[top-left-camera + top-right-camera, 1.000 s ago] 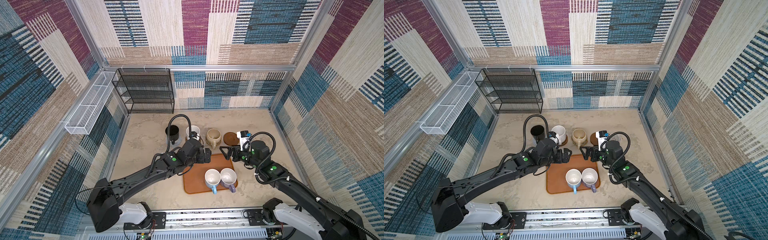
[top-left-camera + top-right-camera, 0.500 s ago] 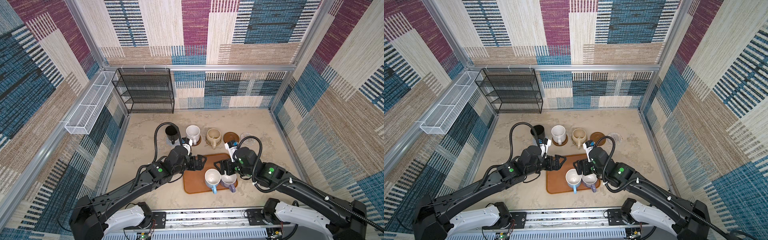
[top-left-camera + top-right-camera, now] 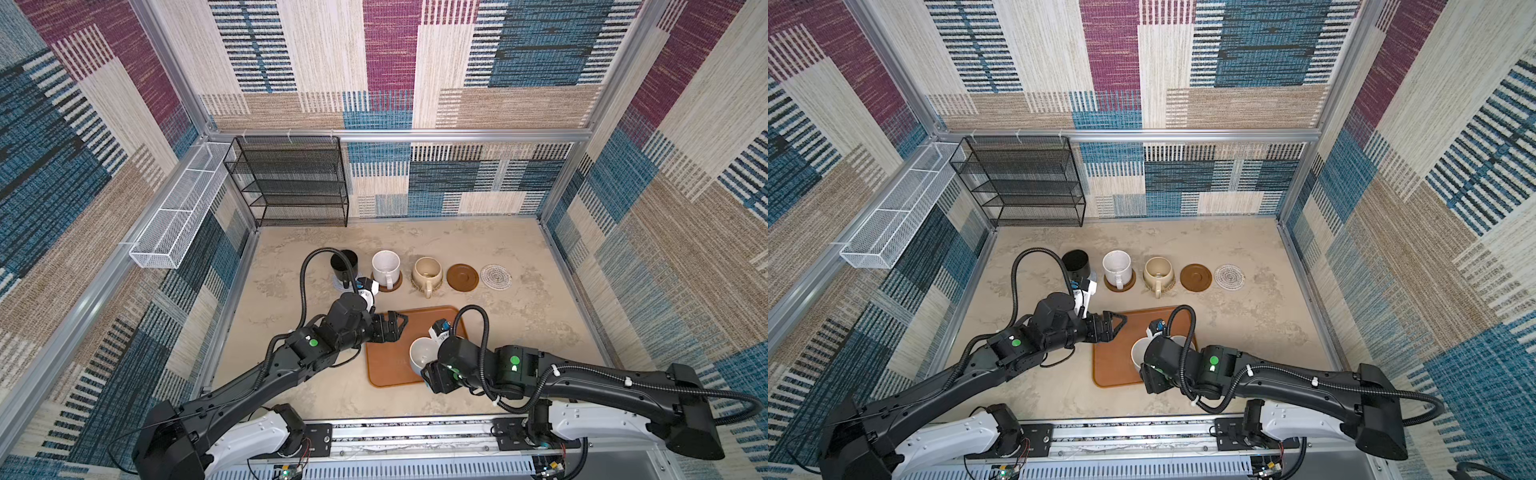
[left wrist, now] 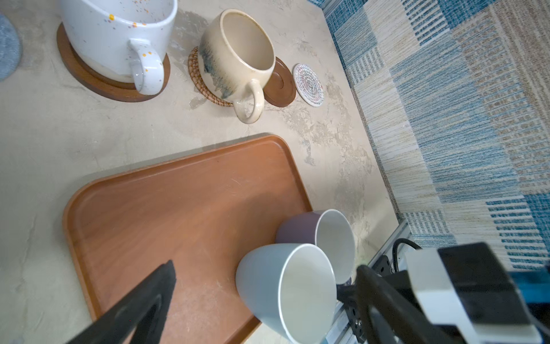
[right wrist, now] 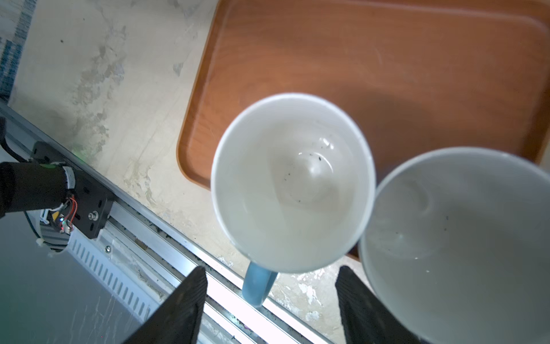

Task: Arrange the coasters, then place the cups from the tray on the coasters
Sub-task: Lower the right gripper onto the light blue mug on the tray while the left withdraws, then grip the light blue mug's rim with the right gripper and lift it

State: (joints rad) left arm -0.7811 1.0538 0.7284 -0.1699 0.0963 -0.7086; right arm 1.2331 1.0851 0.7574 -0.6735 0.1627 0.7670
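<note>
Beige tabletop (image 3: 519, 316), orange tray (image 3: 386, 368), seemingly woven walls (image 3: 390, 62)

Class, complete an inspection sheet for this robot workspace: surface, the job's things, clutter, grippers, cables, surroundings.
Surface: beige mottled tabletop.
Job's things: black cup, white cup and beige cup each stand on a coaster in a row; brown coaster and patterned coaster are bare; light blue cup and lavender cup are on the tray.
Clutter: nothing seen.
Grippers: left gripper open, empty, above the tray; right gripper open, fingers either side of the light blue cup's handle.
Cables: a black hose loops above the left arm, another above the right.
Surroundings: black mesh shelf, white wire basket, patterned walls.
</note>
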